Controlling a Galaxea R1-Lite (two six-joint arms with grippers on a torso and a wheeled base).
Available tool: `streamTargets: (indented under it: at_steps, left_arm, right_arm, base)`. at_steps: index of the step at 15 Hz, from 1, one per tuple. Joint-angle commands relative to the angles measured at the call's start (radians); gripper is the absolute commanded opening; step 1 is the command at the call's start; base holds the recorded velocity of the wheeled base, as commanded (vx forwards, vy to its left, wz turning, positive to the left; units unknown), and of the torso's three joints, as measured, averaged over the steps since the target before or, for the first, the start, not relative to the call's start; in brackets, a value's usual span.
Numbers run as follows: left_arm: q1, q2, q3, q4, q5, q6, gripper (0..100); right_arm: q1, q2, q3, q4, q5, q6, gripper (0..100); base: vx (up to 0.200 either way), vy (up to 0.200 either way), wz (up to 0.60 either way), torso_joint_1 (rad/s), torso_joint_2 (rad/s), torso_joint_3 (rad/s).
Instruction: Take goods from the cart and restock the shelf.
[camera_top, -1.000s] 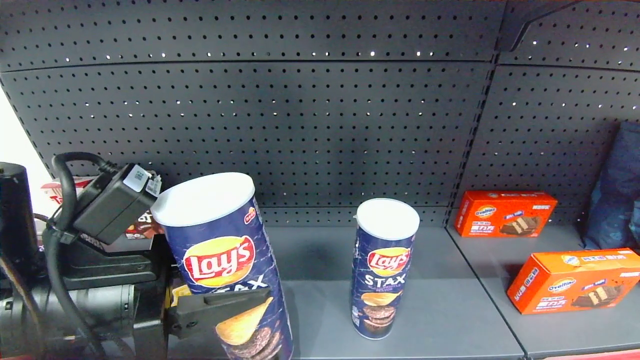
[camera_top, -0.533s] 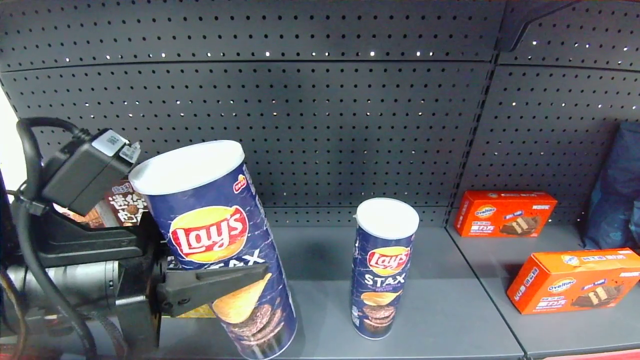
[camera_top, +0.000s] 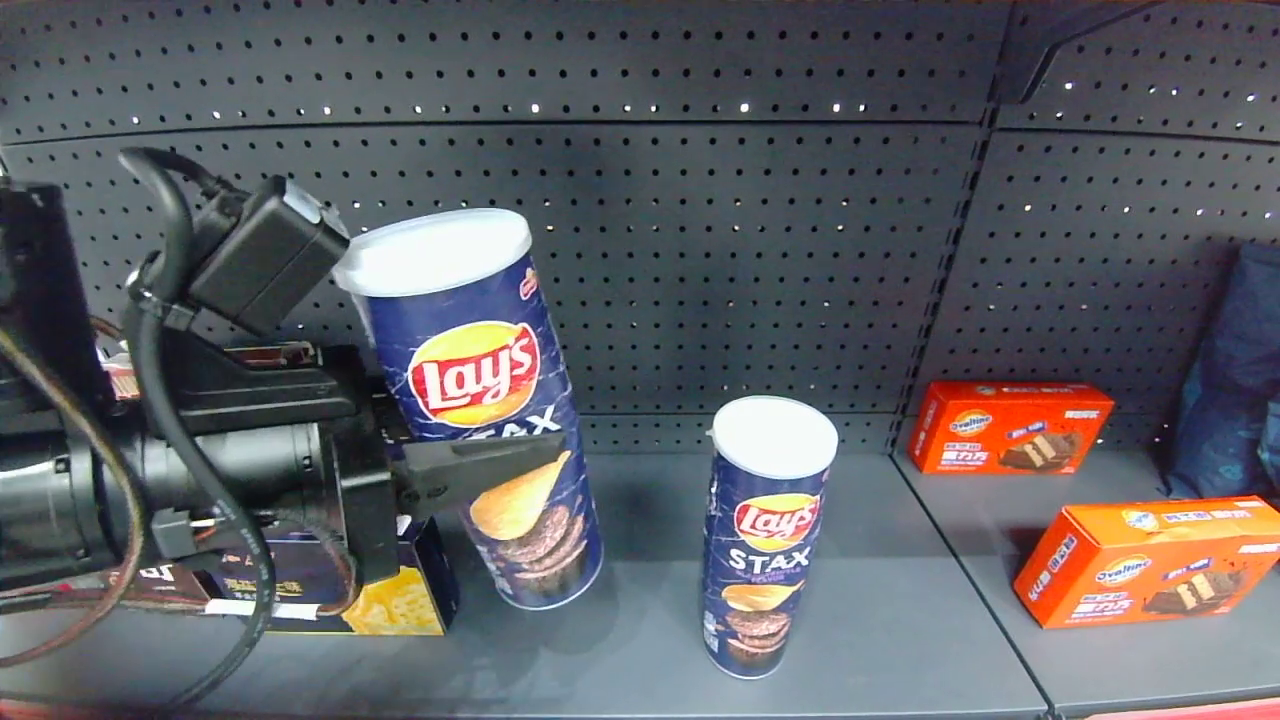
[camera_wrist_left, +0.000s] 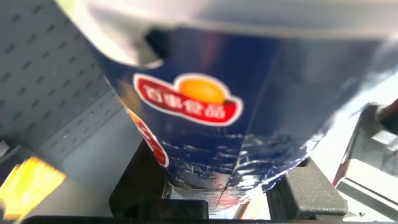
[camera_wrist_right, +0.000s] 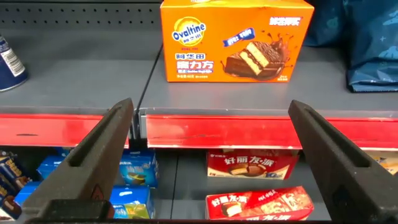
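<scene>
Clamping my left gripper (camera_top: 500, 455) on a tall dark-blue cardboard crisp can with a white plastic lid (camera_top: 470, 340), I hold it tilted over the left part of the grey metal shelf (camera_top: 880, 620), base low over the board; I cannot tell whether it touches. A second can of the same kind (camera_top: 765, 540) stands upright near the shelf's front edge, apart from mine. My right gripper (camera_wrist_right: 210, 106) has its jaws wide apart before the red front strip (camera_wrist_right: 217, 130), facing an orange cardboard box (camera_wrist_right: 235, 38).

held can (camera_top: 480, 400): logo | standing can (camera_top: 765, 540): logo | box (camera_top: 1150, 560): characters (perhaps Chinese)
</scene>
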Motion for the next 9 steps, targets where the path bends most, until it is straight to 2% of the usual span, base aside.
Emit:
streamTargets:
  at_steps: [1,2,3,7,8,9]
  left_arm:
    - [0.003,0.097,-0.103,0.021,-0.04,0.001,0]
    - [0.016,0.124,-0.154,0.087,-0.065,0.005,0]
    - [0.026,0.154,-0.188,0.1,-0.083,0.007,0]
    - [0.055,0.325,-0.304,0.097,-0.089,0.016,0]
    - [0.064,0.376,-0.323,0.087,-0.091,0.054,0]
    - [0.075,0.414,-0.332,0.068,-0.089,0.074,0]
  right_arm:
    - [0.0,0.002,0.0,0.0,0.001,-0.001,100]
    - [0.0,0.002,0.0,0.0,0.001,-0.001,100]
    - [0.0,0.002,0.0,0.0,0.001,-0.001,100]
    - [0.0,0.002,0.0,0.0,0.001,-0.001,100]
    - [0.0,0.002,0.0,0.0,0.001,-0.001,100]
    - [0.0,0.002,0.0,0.0,0.001,-0.001,100]
  base:
    - [0.0,0.0,0.0,0.0,0.0,0.0]
    - [0.0,0.0,0.0,0.0,0.0,0.0]
    - [0.0,0.0,0.0,0.0,0.0,0.0]
    - [0.0,0.0,0.0,0.0,0.0,0.0]
    - [0.0,0.0,0.0,0.0,0.0,0.0]
    - [0.0,0.0,0.0,0.0,0.0,0.0]
